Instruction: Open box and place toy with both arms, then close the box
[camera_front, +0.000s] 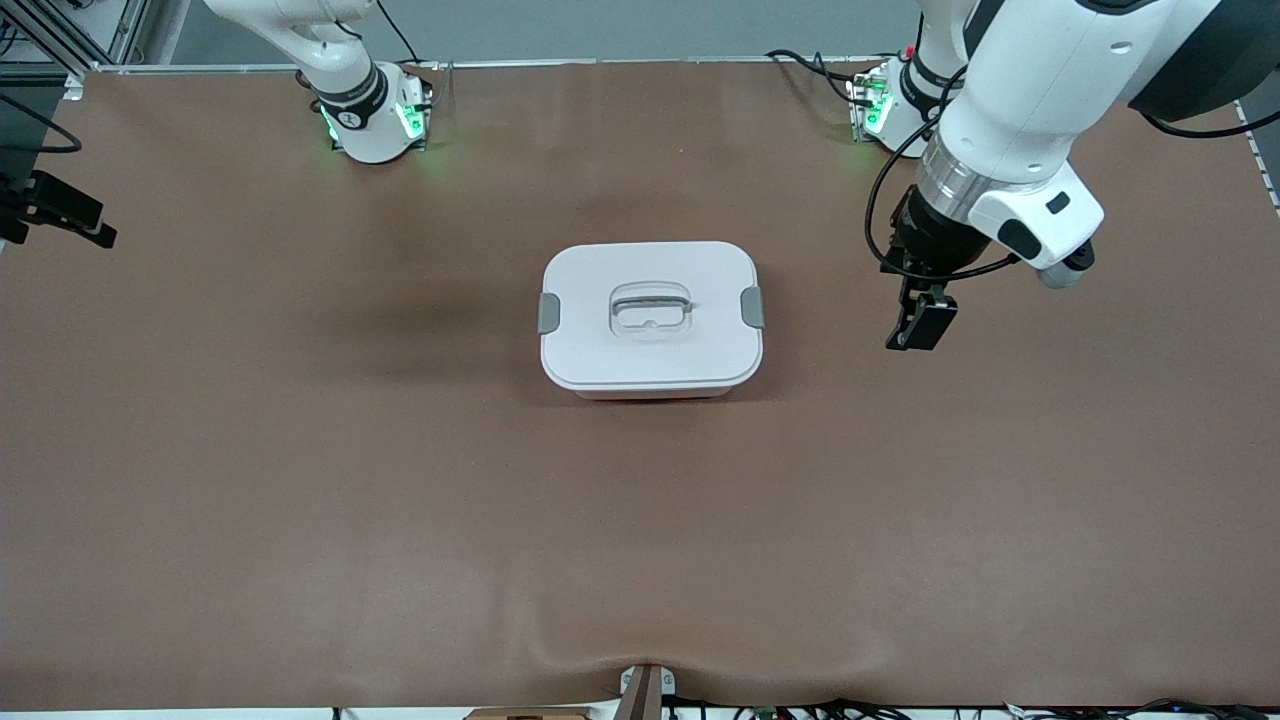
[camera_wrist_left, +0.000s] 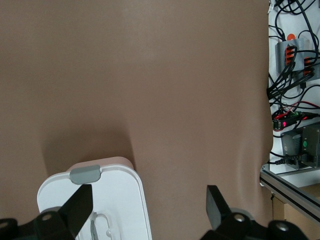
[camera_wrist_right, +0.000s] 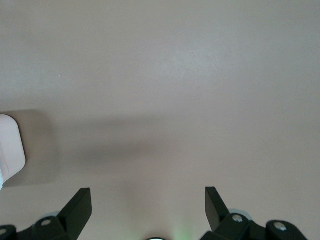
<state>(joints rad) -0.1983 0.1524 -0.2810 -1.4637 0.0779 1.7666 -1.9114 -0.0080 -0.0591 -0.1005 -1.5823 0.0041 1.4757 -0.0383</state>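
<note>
Box (camera_front: 650, 320) mid-table, hands apart.

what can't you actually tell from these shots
- Toy: in no view; whether it sits inside the box cannot be told, since the white lid covers it.
- Right gripper: partly cut off at the left edge of the front view; only its open fingertips show in the right wrist view, over bare table.
- Left gripper: open in the left wrist view, but the picture's edge cuts off everything above the fingertips.
- Grey clips: they look latched, but how firmly they hold can't be seen.

Robotics lab: bench-mounted arms (camera_front: 1010, 110), cabling (camera_wrist_left: 292, 75).
</note>
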